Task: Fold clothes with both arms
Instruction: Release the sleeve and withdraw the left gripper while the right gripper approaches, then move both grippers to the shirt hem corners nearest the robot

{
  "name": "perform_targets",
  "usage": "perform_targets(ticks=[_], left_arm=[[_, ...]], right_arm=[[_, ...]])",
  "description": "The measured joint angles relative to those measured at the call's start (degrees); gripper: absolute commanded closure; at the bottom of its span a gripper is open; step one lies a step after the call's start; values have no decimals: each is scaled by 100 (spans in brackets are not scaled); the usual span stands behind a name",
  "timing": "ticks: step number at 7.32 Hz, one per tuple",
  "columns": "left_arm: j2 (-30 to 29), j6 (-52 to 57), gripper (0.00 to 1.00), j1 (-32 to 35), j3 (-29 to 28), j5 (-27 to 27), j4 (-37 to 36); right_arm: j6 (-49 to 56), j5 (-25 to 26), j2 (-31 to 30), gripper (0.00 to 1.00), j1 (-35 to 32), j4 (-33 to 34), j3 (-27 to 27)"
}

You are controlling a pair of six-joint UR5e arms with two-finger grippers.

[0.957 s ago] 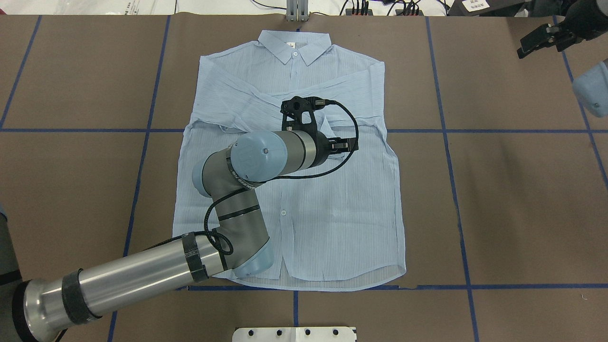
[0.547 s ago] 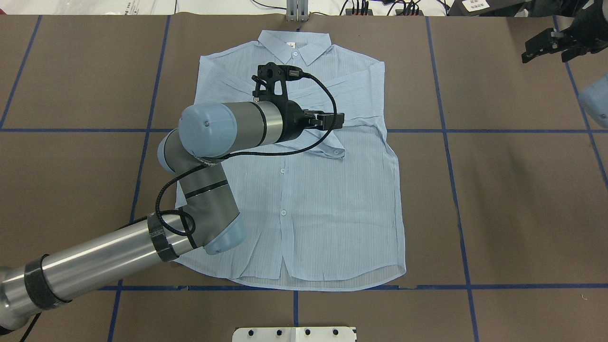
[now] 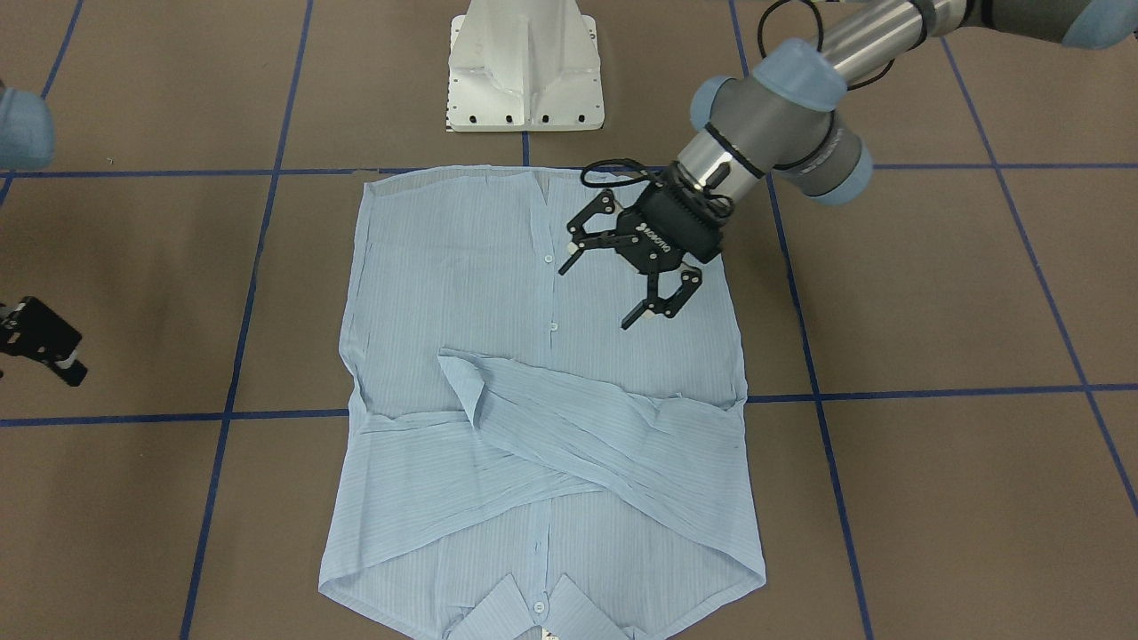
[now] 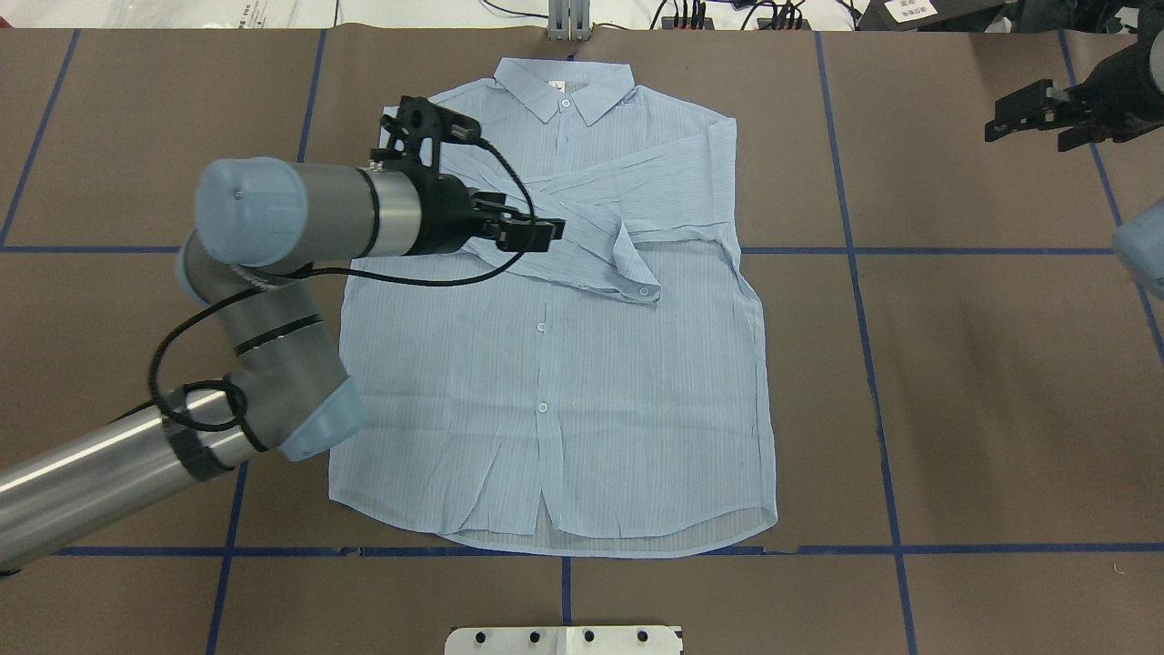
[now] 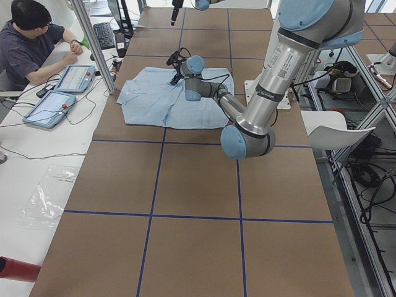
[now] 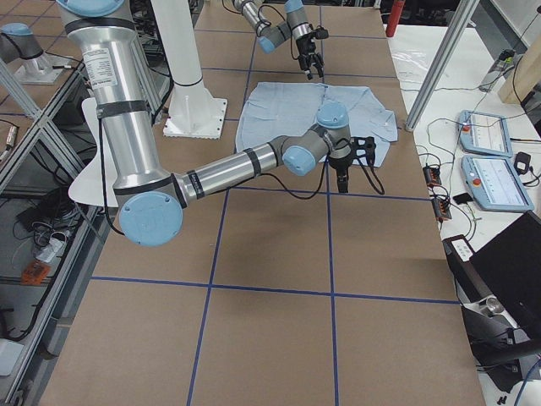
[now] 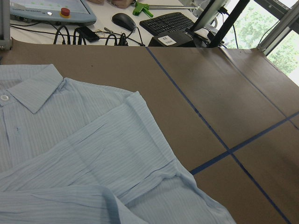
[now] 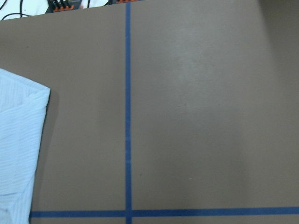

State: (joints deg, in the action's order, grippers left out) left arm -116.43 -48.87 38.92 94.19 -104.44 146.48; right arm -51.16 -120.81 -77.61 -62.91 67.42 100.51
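Note:
The pale-blue shirt (image 4: 564, 391) lies flat and front up on the brown table, collar (image 4: 564, 91) at the far edge. Both sleeves are folded across the chest, and one cuff (image 4: 637, 287) lies right of the button line. It also shows in the front-facing view (image 3: 533, 444) and both wrist views (image 7: 93, 154) (image 8: 18, 140). My left gripper (image 3: 597, 295) is open and empty. It hovers above the shirt's left chest (image 4: 532, 235). My right gripper (image 4: 1028, 123) looks open and empty. It hangs over bare table, well right of the shirt (image 3: 44, 351).
The white pedestal base (image 3: 524, 80) stands at the near table edge. Blue tape lines (image 4: 855, 273) grid the brown table cover. Cables and plugs (image 4: 727, 14) lie along the far edge. An operator (image 5: 31, 43) sits by tablets (image 5: 52, 105) beyond the far edge.
My left gripper has drawn back leftward from over the cuff to above the left chest, leaving the sleeve lying across the shirt. My right gripper has shifted slightly at the far right.

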Motion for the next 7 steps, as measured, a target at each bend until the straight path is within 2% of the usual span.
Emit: perform_targets(ticks=[2,4,7], left_arm=[[800,24,0,208,504,-37,-782],[1283,-314,0,109,882,-21,-1483],[1772,-1188,0,-685,1205,377,-1656]], right_arm=[[-505,524,-7,0,942,34,574],[-961,1184,-227,1,1874,250,1226],[-1911,2079,-1261,1,2914,357,2162]])
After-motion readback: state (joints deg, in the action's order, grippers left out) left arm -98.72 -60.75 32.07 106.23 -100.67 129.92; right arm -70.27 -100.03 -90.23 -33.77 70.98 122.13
